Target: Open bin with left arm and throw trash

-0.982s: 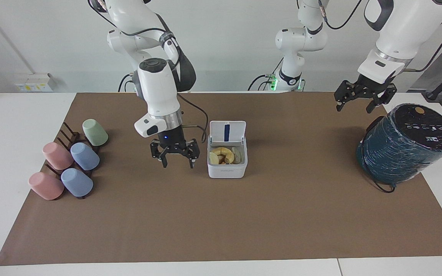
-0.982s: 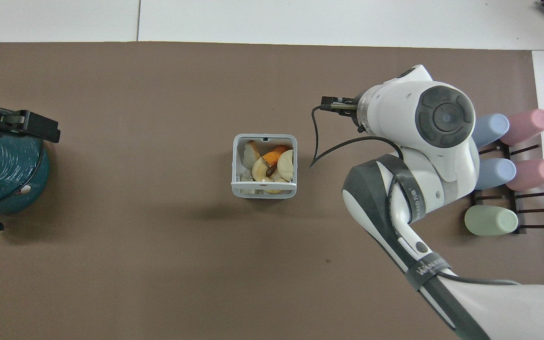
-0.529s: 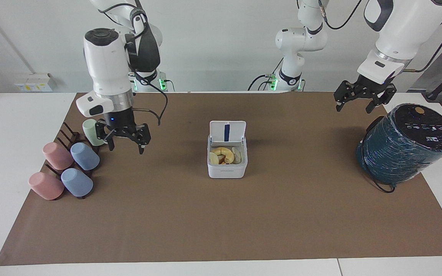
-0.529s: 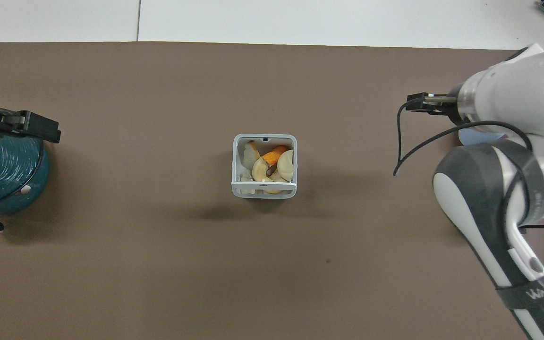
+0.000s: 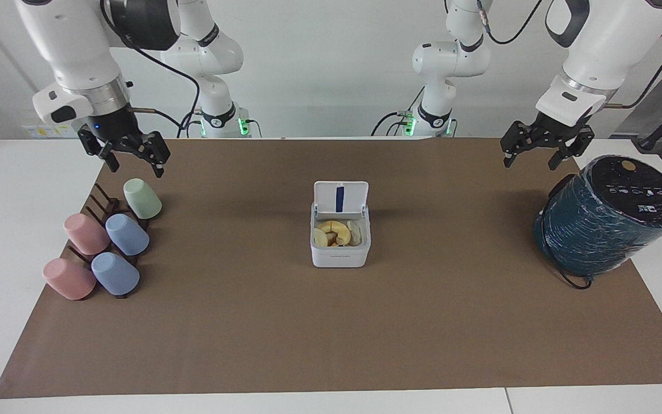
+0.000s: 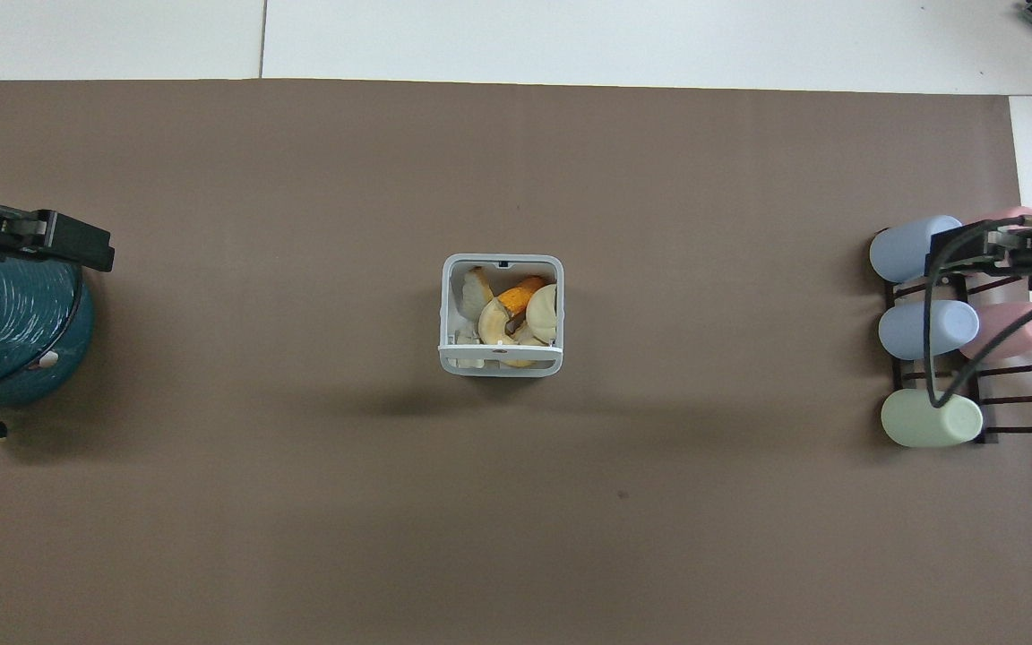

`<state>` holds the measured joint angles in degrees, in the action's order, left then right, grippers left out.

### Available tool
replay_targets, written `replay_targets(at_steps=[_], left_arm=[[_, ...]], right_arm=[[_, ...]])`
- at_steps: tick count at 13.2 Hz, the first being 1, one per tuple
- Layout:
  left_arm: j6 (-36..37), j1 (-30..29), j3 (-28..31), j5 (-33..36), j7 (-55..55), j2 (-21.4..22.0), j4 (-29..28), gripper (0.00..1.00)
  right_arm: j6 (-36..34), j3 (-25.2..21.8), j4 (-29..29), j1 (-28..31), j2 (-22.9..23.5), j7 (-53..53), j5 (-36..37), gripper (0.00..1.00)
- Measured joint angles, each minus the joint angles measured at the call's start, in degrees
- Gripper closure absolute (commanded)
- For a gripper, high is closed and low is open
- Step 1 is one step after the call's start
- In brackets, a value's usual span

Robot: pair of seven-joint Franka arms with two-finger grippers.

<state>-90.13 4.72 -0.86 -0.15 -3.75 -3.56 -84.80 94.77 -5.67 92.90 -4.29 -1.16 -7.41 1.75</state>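
The white bin (image 5: 339, 252) stands in the middle of the brown mat with its lid (image 5: 341, 198) up, blue stripe showing. The trash lies inside: a yellowish crescent peel (image 5: 335, 229), an orange chunk (image 6: 520, 294) and a pale cream oval piece (image 6: 541, 312). The bin also shows in the overhead view (image 6: 500, 362). My left gripper (image 5: 531, 162) is open and empty, raised in the air beside the teal cylinder; it shows in the overhead view (image 6: 50, 240). My right gripper (image 5: 133, 168) (image 6: 986, 251) is open and empty, raised over the cup rack.
A big dark teal wrapped cylinder (image 5: 609, 215) stands at the left arm's end of the table. A dark rack (image 5: 104, 204) with a green cup (image 5: 142, 198), blue cups (image 5: 127, 234) and pink cups (image 5: 85, 233) sits at the right arm's end.
My right gripper has moved from beside the bin toward its own end of the table and risen, now over the cup rack. The left arm and the bin have not moved.
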Motion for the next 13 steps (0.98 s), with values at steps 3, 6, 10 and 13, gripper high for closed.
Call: replay_targets(at_steps=[3,6,10,13], left_arm=[[0.0,0.0,0.0,0.0,0.0,0.0,-0.01,0.0],[0.0,0.0,0.0,0.0,0.0,0.0,-0.02,0.0],[0.0,0.0,0.0,0.0,0.0,0.0,-0.02,0.0],[0.0,0.0,0.0,0.0,0.0,0.0,-0.06,0.0]], right_arm=[[-2.54,-0.42,0.03,1.65,-1.84,2.81,-1.19,0.0],[-2.46,0.27,0.17,1.37,-1.98,2.82,-1.2,0.0],[-2.46,0.62,0.6,1.07,-1.98,2.82,-1.19,0.0],[-2.46,0.69,0.77,0.64,-1.98,2.82,-1.08,0.0]])
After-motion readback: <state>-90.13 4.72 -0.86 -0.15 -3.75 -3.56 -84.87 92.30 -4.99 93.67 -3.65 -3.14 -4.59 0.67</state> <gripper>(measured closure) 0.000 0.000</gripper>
